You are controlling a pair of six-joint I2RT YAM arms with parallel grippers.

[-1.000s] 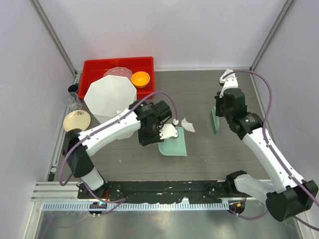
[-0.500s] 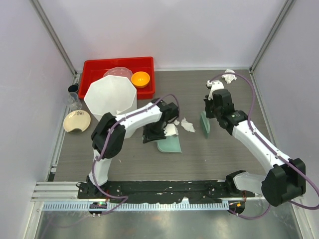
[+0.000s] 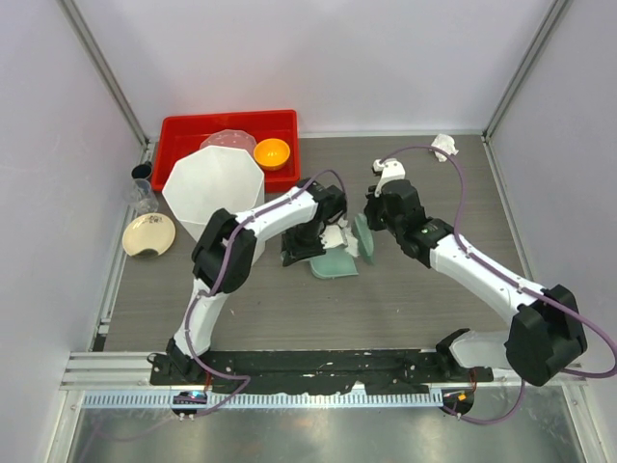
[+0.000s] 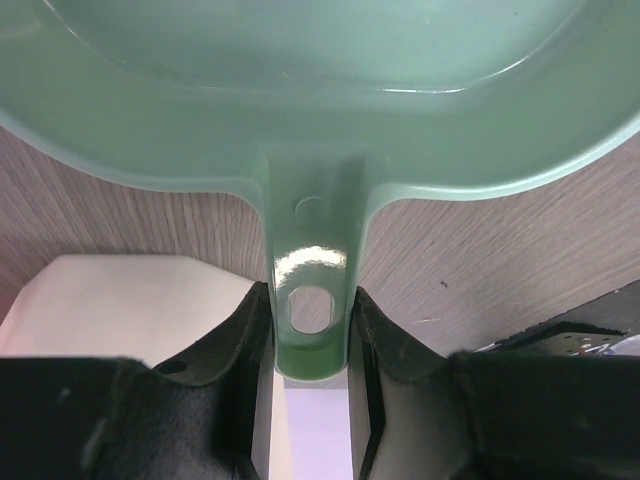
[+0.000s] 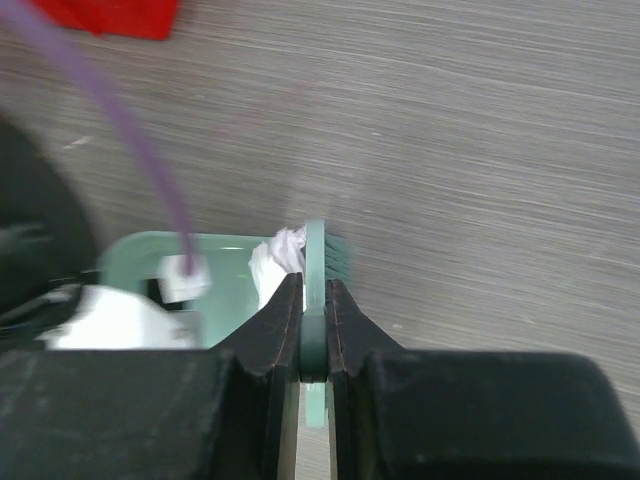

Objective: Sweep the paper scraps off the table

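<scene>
A pale green plastic dustpan [image 4: 320, 100] is clamped in the left gripper [image 4: 310, 320], a flat green brush [image 5: 315, 245] in the right gripper [image 5: 313, 305]. Crumpled white paper scraps [image 5: 272, 262] are caught between them, seemingly on the dustpan's lip.

I see my left gripper [image 3: 301, 247] holding the green dustpan [image 3: 335, 264] on the table [image 3: 415, 299]. My right gripper [image 3: 378, 220] holds the brush [image 3: 364, 238] against paper scraps [image 3: 338, 234] at its mouth. A stray scrap [image 3: 443, 146] lies far right.
</scene>
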